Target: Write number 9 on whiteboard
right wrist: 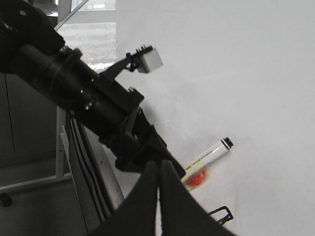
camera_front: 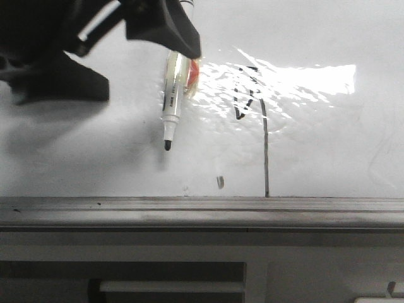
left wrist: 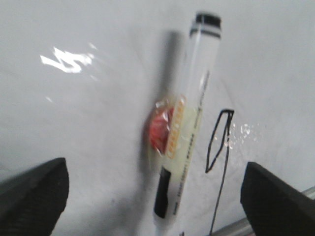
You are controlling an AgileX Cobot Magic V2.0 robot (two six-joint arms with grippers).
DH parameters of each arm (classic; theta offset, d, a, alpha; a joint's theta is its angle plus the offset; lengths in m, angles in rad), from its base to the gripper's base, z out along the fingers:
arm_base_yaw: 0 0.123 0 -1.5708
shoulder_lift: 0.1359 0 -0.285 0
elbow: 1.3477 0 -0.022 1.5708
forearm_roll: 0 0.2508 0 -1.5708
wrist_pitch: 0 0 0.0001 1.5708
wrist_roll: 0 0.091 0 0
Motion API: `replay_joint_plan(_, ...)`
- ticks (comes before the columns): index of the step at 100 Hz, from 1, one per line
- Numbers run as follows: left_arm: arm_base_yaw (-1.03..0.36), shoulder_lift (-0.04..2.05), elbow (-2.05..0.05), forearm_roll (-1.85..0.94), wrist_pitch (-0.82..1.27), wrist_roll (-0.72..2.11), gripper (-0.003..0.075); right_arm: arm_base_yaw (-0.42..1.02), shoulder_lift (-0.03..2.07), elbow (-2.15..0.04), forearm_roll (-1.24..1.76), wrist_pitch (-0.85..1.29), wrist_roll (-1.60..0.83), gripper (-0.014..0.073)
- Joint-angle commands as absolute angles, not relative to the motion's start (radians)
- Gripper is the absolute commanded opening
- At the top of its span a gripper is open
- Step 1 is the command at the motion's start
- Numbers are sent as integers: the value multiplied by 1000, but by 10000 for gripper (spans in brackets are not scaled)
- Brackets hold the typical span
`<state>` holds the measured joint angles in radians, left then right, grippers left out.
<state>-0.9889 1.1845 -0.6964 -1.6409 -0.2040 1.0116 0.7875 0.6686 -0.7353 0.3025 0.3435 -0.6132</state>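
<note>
Front view: the number 9 is on the whiteboard, a small rough loop with a long straight stem running down to the grey ledge along the board's lower edge. The loop sits in a patch of glare on the wrinkled film. A small grey smudge lies to the left of the stem, near the ledge.

The marker appears to lie against the board, left of the digit and apart from it, tip pointing down toward the ledge, with a red tag at its upper part. The left end effector hangs over the marker's upper end. In the left wrist view its two fingers stand wide apart with the marker between them, touching neither; it holds nothing.

The right end effector has its fingertips pressed together, empty, well clear of the digit.

Judgement: the writing appears complete, and the step in hand is releasing the marker and backing off. To do this well, the left arm should draw straight away from the board with the fingers apart, so neither finger drags the marker across the fresh ink beside it. The marker may slide toward the ledge.
</note>
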Motion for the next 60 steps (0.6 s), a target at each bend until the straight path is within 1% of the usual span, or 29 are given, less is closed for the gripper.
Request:
replay_joint_plan(1, -987, 1082, -717, -1607, -180, 1096, 660, 782, 645, -748, 309, 246, -614, -59)
replay_joint_plan(16, -987, 884, -637, -1607, -149, 1238, 653, 770, 549, -665, 309, 188, -614, -59)
replay_joint_plan(21, -987, 815, -594, -1607, -149, 1263, 631, 758, 488, -608, 308, 163, -614, -59)
replay_joint_plan(28, -987, 714, -528, -1607, -149, 1277, 568, 738, 405, -528, 308, 115, -614, -59)
replay_joint_plan(37, -987, 596, -447, -1607, -149, 1277, 430, 725, 310, -447, 308, 84, -614, -60)
replay_joint_plan(40, -987, 565, -426, -1607, -149, 1277, 361, 725, 276, -423, 308, 84, -614, -60)
replay_joint_plan(42, -987, 544, -411, -1607, -149, 1277, 332, 725, 258, -412, 308, 86, -614, -60)
replay_joint_plan(47, -987, 499, -381, -1607, -149, 1277, 209, 725, 221, -393, 318, 100, -614, -61)
replay_joint_plan(49, -987, 481, -370, -1607, -147, 1277, 179, 725, 209, -388, 324, 102, -614, -61)
replay_joint_plan(54, -987, 447, -350, -1609, -143, 1277, 61, 725, 188, -376, 331, 105, -614, -61)
replay_joint_plan(59, -987, 419, -337, -1609, -140, 1277, -21, 725, 176, -368, 331, 105, -614, -61)
replay_joint_plan(60, -987, 413, -334, -1609, -140, 1277, -18, 725, 174, -368, 331, 105, -614, -61)
